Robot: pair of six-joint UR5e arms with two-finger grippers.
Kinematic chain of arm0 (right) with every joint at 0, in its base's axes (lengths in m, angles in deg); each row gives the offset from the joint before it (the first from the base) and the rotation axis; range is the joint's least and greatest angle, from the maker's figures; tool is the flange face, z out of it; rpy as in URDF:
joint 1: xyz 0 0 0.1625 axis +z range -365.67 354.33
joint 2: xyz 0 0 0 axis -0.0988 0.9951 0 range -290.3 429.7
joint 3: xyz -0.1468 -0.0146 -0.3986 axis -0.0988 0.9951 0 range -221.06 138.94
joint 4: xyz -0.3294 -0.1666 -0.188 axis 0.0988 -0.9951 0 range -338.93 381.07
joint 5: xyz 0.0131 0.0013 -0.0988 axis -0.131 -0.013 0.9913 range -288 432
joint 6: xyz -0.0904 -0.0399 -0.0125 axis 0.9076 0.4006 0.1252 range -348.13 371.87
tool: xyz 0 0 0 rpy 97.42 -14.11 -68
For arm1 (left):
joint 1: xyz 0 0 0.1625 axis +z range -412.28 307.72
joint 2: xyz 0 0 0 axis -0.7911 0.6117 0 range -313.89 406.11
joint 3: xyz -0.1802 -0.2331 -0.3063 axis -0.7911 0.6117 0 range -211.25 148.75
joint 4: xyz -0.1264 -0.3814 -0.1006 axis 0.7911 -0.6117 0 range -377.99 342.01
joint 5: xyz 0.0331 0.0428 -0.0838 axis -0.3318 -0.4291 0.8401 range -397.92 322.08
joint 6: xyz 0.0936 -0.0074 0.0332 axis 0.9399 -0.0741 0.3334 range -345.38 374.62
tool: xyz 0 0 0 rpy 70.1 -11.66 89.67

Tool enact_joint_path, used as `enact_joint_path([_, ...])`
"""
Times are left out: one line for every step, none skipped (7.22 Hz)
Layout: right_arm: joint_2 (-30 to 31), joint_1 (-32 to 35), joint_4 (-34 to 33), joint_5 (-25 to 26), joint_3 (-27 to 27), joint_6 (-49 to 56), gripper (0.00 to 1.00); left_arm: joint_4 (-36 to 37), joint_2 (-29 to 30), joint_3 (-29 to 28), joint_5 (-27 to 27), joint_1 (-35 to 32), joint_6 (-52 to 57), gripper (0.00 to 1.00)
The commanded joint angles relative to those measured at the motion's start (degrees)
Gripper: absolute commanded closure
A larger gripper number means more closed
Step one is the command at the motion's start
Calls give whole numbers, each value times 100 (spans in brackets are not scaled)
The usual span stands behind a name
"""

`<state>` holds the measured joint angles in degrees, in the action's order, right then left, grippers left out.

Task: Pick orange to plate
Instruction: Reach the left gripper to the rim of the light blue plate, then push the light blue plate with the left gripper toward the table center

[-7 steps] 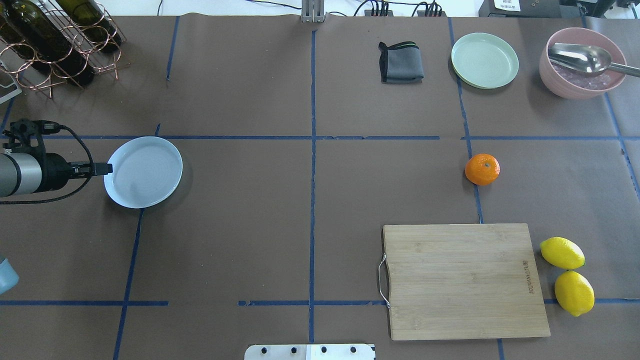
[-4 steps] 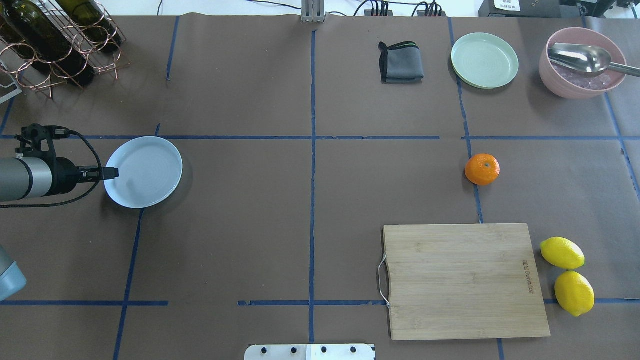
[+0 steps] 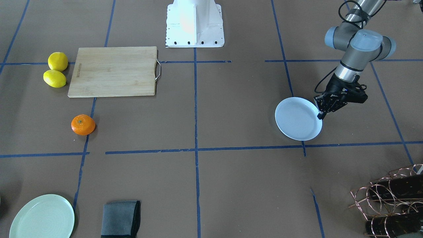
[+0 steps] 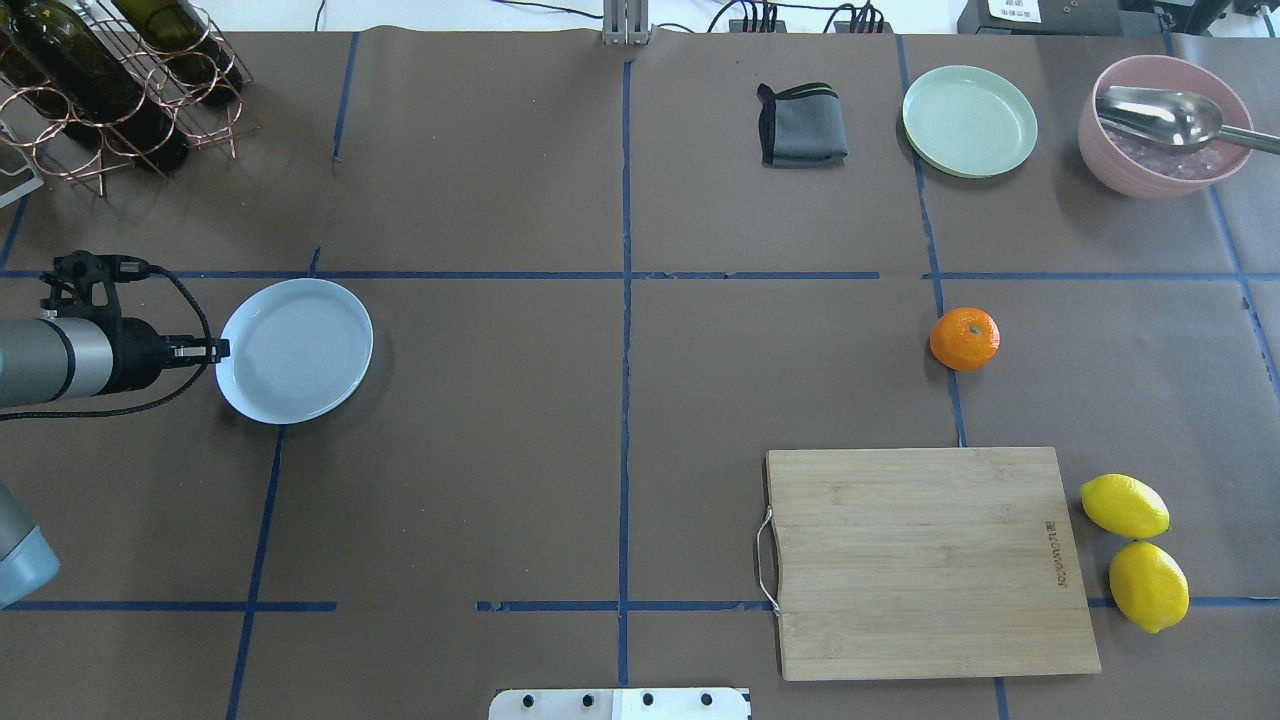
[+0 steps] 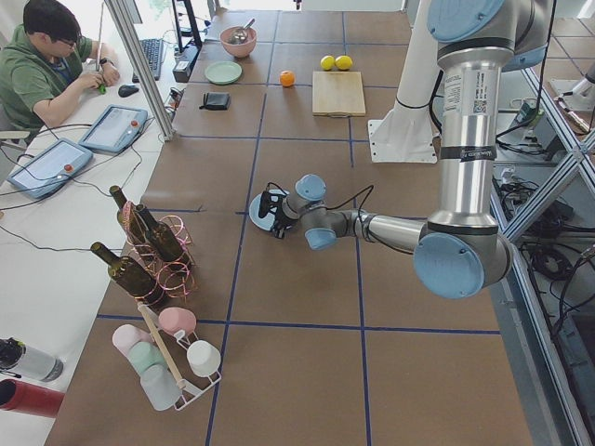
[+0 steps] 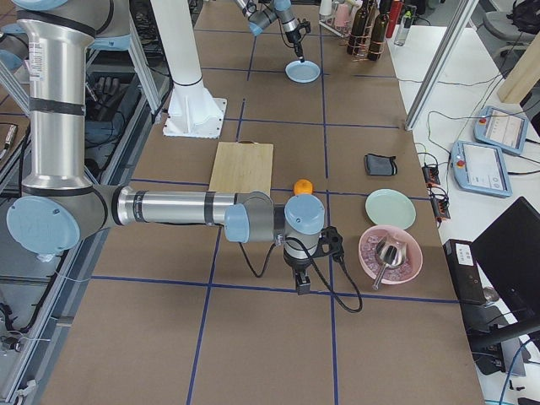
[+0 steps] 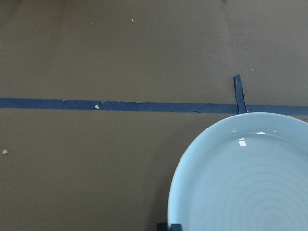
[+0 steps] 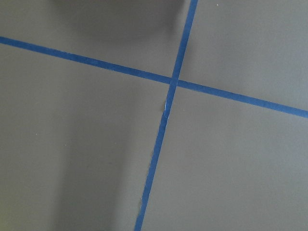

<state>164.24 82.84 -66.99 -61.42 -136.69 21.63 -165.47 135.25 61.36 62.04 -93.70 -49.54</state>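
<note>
The orange (image 4: 964,339) sits on the brown table right of centre, beside a blue tape line, with nothing near it; the front view shows the orange (image 3: 83,124) too. The pale blue plate (image 4: 295,350) lies at the left. My left gripper (image 4: 222,349) points down at the plate's left rim. Its fingertips (image 7: 169,226) are close together astride that rim, so it looks shut on the plate (image 7: 250,183). My right gripper (image 6: 301,285) shows only in the right side view, hanging over bare table short of the orange (image 6: 303,186). I cannot tell its state.
A wooden cutting board (image 4: 930,560) lies in front of the orange, with two lemons (image 4: 1124,505) to its right. At the back right are a pale green plate (image 4: 969,120), a pink bowl (image 4: 1120,170) holding a spoon, and a grey cloth (image 4: 802,125). A wine rack (image 4: 110,80) stands back left.
My left arm has reached further right, and the plate has shifted slightly right and toward the robot. The orange has not moved.
</note>
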Motion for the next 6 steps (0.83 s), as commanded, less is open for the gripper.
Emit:
enact_joint_path([2,0,0,0,9,0,0,26,33,475,58,-7,-18,100])
enact_joint_path([2,0,0,0,9,0,0,140,399,434,41,-7,-96,100])
enact_joint_path([11,0,0,-9,9,0,0,689,933,451,32,-7,-445,100])
enact_joint_path([11,0,0,-26,18,0,0,1304,1548,399,-3,28,-823,100])
enact_joint_path([20,0,0,-35,18,0,0,1867,2033,364,-265,463,-1209,100])
enact_joint_path([20,0,0,-44,27,0,0,2499,2629,250,-685,981,-1492,100])
